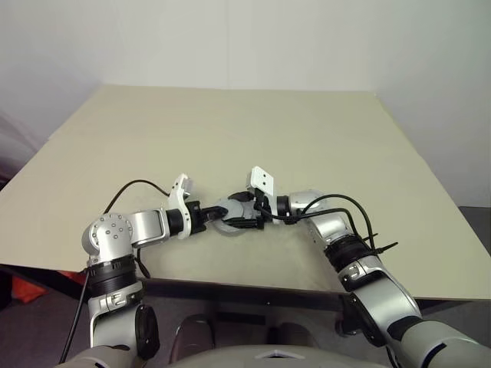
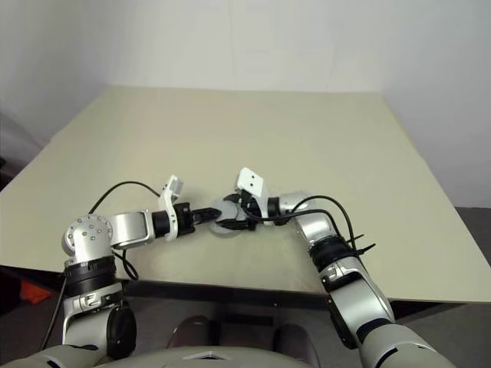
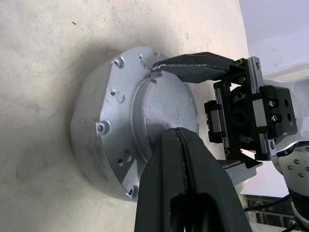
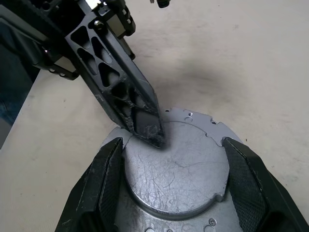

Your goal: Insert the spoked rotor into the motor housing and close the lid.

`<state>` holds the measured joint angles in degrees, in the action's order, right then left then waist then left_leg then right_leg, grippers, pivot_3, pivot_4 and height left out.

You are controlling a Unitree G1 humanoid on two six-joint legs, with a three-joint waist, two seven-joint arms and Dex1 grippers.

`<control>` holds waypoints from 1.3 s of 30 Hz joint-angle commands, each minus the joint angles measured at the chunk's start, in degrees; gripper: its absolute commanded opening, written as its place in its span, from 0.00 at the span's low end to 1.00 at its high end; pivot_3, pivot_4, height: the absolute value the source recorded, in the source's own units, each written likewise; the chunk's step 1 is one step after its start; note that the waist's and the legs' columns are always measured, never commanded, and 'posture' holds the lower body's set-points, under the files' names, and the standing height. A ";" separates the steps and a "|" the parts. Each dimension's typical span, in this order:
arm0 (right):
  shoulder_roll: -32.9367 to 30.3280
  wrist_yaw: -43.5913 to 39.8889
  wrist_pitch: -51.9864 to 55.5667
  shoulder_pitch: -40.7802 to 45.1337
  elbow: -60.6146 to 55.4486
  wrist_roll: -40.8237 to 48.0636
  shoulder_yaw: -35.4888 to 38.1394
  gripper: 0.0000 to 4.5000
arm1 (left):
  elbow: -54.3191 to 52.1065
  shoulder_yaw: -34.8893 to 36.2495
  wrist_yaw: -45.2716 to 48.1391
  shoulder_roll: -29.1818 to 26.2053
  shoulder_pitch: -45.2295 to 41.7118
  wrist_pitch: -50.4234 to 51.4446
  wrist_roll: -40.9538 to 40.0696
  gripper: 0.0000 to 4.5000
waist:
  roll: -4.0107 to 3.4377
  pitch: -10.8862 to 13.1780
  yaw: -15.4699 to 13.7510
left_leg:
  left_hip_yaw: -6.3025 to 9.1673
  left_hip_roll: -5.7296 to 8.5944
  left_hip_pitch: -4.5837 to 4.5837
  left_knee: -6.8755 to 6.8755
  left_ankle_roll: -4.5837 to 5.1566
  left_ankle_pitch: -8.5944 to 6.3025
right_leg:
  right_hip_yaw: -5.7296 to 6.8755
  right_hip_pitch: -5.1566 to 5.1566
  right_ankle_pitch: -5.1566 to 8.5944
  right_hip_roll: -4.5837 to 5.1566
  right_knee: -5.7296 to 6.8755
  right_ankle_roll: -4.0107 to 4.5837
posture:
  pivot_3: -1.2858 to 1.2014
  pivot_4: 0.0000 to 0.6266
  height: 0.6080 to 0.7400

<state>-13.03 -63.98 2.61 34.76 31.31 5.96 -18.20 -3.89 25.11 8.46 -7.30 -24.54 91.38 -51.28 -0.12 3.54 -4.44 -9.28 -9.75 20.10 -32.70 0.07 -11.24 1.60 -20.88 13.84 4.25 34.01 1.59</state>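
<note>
The motor housing [image 4: 178, 169] is a thick round silver puck [image 3: 96, 125] lying on the table, near the front edge between my two arms [image 1: 228, 228]. Its upper face is a grey metal plate with small holes, rim notches and a raised round centre. Whether that plate is the lid I cannot tell. The spoked rotor is hidden. My right gripper [image 4: 174, 143] reaches in from the right, its fingers [image 3: 193, 70] set against both sides of the raised centre. My left gripper [image 3: 177, 134] is shut, and its tip [image 4: 150, 131] presses down on the raised centre's top.
The beige table [image 1: 230, 130] spreads wide and bare behind and beside the housing. Its front edge [image 1: 245, 285] runs just below my grippers. A pale wall stands behind the far edge. Black cables [image 1: 123, 192] loop off both forearms.
</note>
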 commanded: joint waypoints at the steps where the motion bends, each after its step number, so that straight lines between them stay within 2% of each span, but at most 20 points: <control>1: -1.11 -1.29 1.93 -0.85 -0.21 0.38 0.70 0.70 | 1.69 -0.23 -2.26 -0.55 0.95 1.12 2.89 0.01 | 0.00 0.00 0.02 | -0.01 0.00 0.00 0.01 0.00 0.00 | 0.00 0.01 0.00 0.00 -0.02 0.00 | 0.52 0.00 1.00; 2: -1.17 -1.40 1.88 -0.85 -0.33 0.38 0.73 0.70 | 1.67 -0.22 -2.25 -0.59 0.97 1.12 2.75 0.01 | 0.01 0.00 0.03 | -0.02 0.00 0.00 0.02 0.00 0.00 | 0.00 0.02 0.00 0.00 -0.04 0.01 | 0.52 0.00 1.00; 3: -1.24 -1.48 1.85 -0.88 -0.45 0.33 0.74 0.86 | 1.63 -0.21 -2.25 -0.60 1.00 1.12 2.59 0.00 | 0.01 0.00 0.03 | -0.03 0.00 0.00 0.07 0.00 0.00 | 0.00 0.04 -0.01 0.00 -0.11 0.02 | 0.52 0.00 1.00; 5: -1.32 -1.25 1.42 -0.95 -0.54 0.11 0.72 0.99 | 1.61 -0.32 -2.18 -0.64 1.06 1.12 2.18 0.00 | 0.03 -0.02 0.05 | -0.06 0.02 0.01 0.17 0.01 0.00 | 0.00 0.04 -0.02 0.00 -0.19 0.03 | 0.52 0.00 1.00; 9: -1.15 0.01 0.14 -0.89 -0.08 -0.61 0.65 0.99 | 1.57 -0.73 -1.99 -0.79 1.33 1.12 1.23 0.00 | 0.03 -0.03 0.08 | -0.10 0.02 -0.01 0.38 0.01 0.00 | 0.03 0.01 -0.22 0.00 -0.20 0.38 | 0.52 0.00 1.00; 15: -0.97 -0.72 0.67 -0.93 -0.64 0.86 1.30 0.99 | 1.34 -1.23 -2.19 -0.95 2.06 1.12 -0.10 0.00 | 0.03 -0.02 0.24 | -0.11 0.02 0.00 0.44 0.02 -0.01 | 0.07 0.01 -0.25 -0.01 -0.22 0.43 | 0.52 0.00 1.00; 30: -1.53 -3.40 10.69 0.47 -8.84 7.97 5.82 0.99 | 2.36 -1.19 -2.37 -1.44 1.47 1.12 -1.13 0.00 | 0.04 -0.02 0.27 | -0.14 0.01 0.16 0.44 0.09 -0.04 | 0.09 -0.09 -0.27 -0.01 -0.24 0.47 | 0.52 0.00 1.00; 39: -2.75 -1.20 19.87 1.23 -11.57 12.29 10.82 0.99 | 3.26 -1.57 -2.02 -1.77 0.70 1.12 -1.16 0.00 | 0.04 -0.02 0.22 | -0.16 0.01 0.12 0.43 0.08 -0.03 | 0.09 -0.05 -0.27 -0.01 -0.23 0.47 | 0.52 0.00 1.00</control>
<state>-15.07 -65.86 19.92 34.40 22.43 15.73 -9.95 -2.52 25.16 8.31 -8.49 -24.64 91.22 -54.30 -0.08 3.52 -4.22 -9.44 -9.74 20.22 -32.27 0.16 -11.27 1.70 -20.93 13.57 4.25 33.79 2.07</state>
